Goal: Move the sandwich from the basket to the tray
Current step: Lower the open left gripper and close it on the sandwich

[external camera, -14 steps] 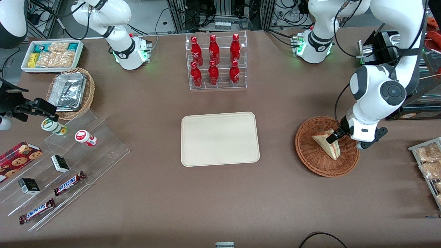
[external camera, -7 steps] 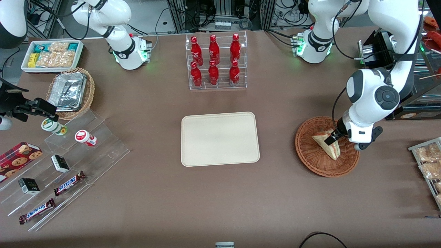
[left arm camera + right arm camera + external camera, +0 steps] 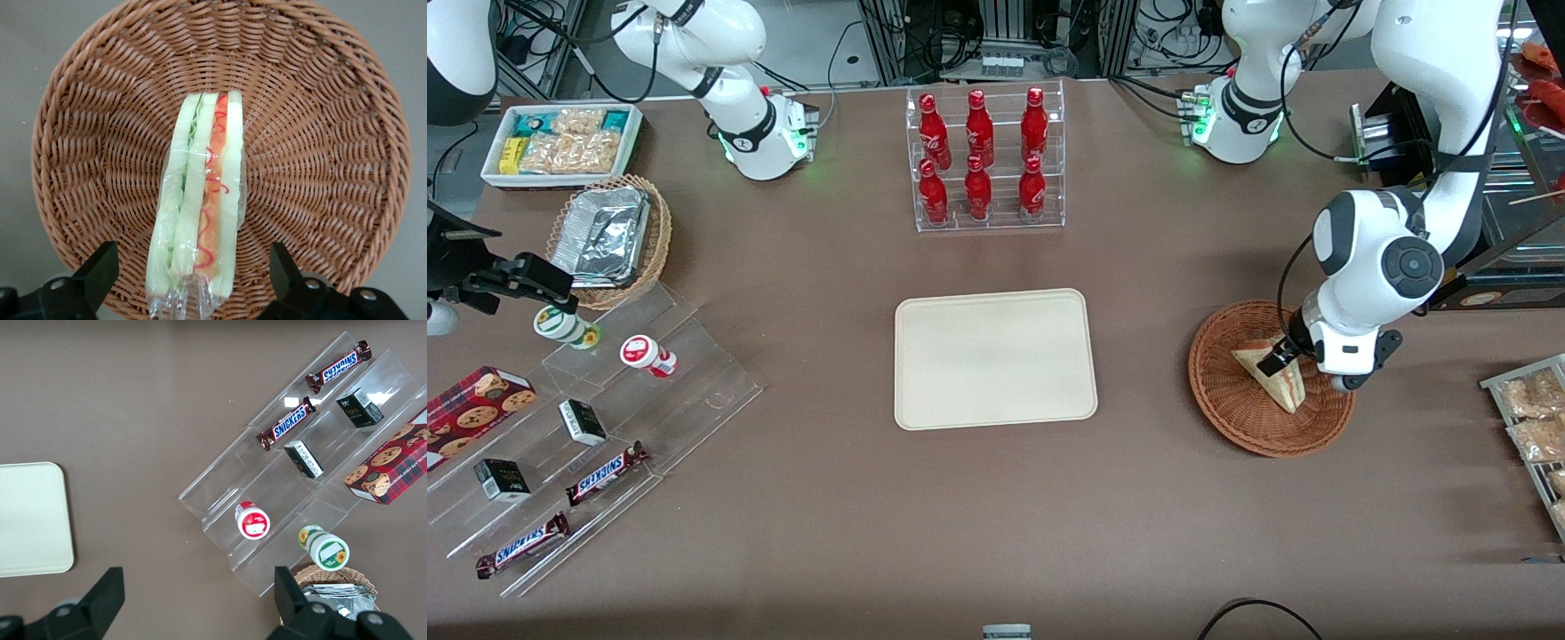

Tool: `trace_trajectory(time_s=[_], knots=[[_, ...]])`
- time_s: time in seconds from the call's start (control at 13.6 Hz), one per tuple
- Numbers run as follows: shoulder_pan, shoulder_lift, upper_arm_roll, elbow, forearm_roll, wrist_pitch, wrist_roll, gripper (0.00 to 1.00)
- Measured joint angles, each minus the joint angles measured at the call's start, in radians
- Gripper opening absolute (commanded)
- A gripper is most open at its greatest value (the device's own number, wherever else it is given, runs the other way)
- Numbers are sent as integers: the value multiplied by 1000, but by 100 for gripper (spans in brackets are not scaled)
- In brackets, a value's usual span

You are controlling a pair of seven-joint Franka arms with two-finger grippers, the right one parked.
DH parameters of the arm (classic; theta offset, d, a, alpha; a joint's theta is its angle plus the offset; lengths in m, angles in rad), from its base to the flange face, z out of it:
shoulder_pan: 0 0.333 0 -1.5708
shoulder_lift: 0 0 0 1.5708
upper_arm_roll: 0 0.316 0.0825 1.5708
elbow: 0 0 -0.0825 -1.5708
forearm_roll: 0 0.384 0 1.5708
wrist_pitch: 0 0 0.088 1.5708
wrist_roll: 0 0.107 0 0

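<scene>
in basket (image 3: 320, 120), sandwich (image 3: 200, 207) between spread gripper (image 3: 190, 283) fingers.

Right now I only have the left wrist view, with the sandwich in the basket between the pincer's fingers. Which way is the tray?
Observer: From the basket, the tray lies toward the parked arm's end of the table, about equally near the front camera.
Operator: Anything on the tray?
Observer: Nothing; its whole surface shows bare.
Operator: Any obstacle on the way?
Observer: Only bare table between them. A rack of red bottles stands farther from the front camera than the tray, off the straight path.
Operator: Where on the sandwich am I?
Observer: The open pincer sits at the end of the sandwich farther from the front camera.
</scene>
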Motion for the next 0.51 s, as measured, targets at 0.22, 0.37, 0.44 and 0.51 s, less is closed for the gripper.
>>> trace_trajectory(time_s=[0.22, 0.37, 0.44, 0.51], knots=[[0, 22, 0, 0, -1, 16, -4, 98], [0, 33, 0, -1, -3, 16, -7, 33], [0, 37, 0, -1, -4, 16, -13, 1], [0, 39, 0, -1, -4, 14, -19, 0]])
